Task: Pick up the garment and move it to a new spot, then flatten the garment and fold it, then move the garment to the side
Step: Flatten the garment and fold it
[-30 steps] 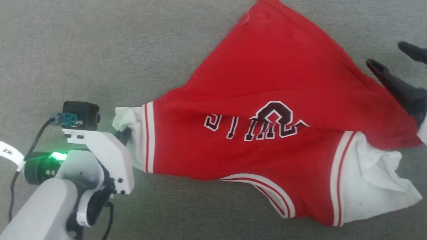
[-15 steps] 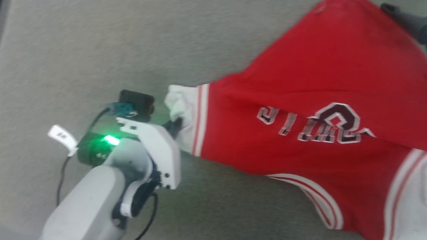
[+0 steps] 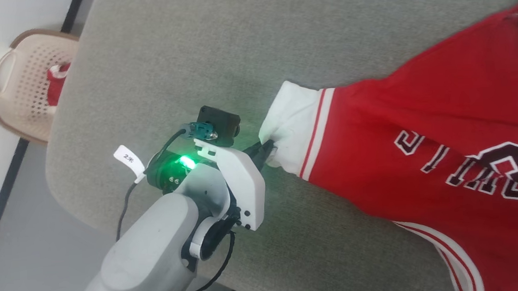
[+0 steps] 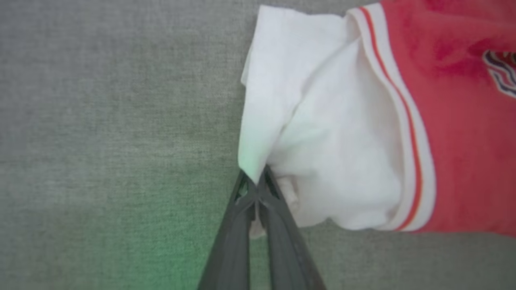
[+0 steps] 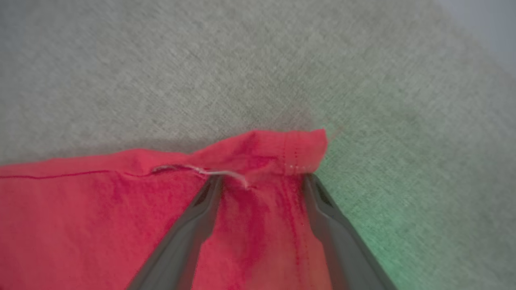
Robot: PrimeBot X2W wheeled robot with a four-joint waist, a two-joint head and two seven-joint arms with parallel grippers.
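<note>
At the far left of the head view a pale perforated basket (image 3: 14,83) sits just beside the grey padded surface (image 3: 170,57). A small red-and-white cloth (image 3: 56,80) lies inside it, partly cut off by the surface's edge. That edge runs down to a rounded corner at the lower left, with floor (image 3: 17,264) beyond it. From the edge across to the shirt the surface lies bare, leaving open room above and to the left of the left gripper (image 3: 266,150).

The left gripper reaches in from the lower left, its jaws pressed together on the white sleeve (image 3: 291,126). The left wrist view shows the tips pinching a fold at the sleeve's lower corner.

The garment (image 3: 439,109) lies on the surface at the right of the head view. Its long axis runs from the pinched sleeve at the left across to the right, and the sleeve points left. The black, white-outlined lettering (image 3: 477,165) reads upside down there, and striped trim (image 3: 450,246) curves away at the lower right. The right and bottom borders of the view cut the shirt off, so its far end is hidden.

In the right wrist view the right gripper (image 5: 262,180) has its jaws spread over the red cloth, just short of a stitched hem corner (image 5: 306,149). Whether the fingers touch the cloth is hard to tell. Beyond the hem the grey surface is open.
</note>
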